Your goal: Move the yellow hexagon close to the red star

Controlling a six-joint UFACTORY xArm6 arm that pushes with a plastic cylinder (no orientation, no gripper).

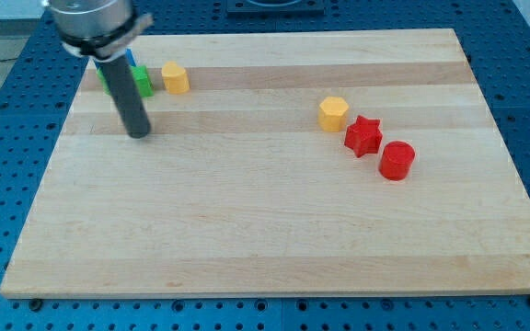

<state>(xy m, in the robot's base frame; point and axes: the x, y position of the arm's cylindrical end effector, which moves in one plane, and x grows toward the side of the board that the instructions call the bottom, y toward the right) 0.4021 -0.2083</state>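
The yellow heart (175,78) sits near the board's top left. The red star (363,136) lies right of centre, close to the hexagon. A second yellow block (334,113), the hexagon, touches the star's upper left side. My tip (139,134) rests on the board below and left of the yellow heart, a short gap away and not touching it. The rod rises from the tip toward the view's top left.
A red cylinder (397,159) sits just below and right of the star. A green block (143,82) and a blue block (131,59) are partly hidden behind the rod, left of the heart. The wooden board (265,230) lies on a blue perforated table.
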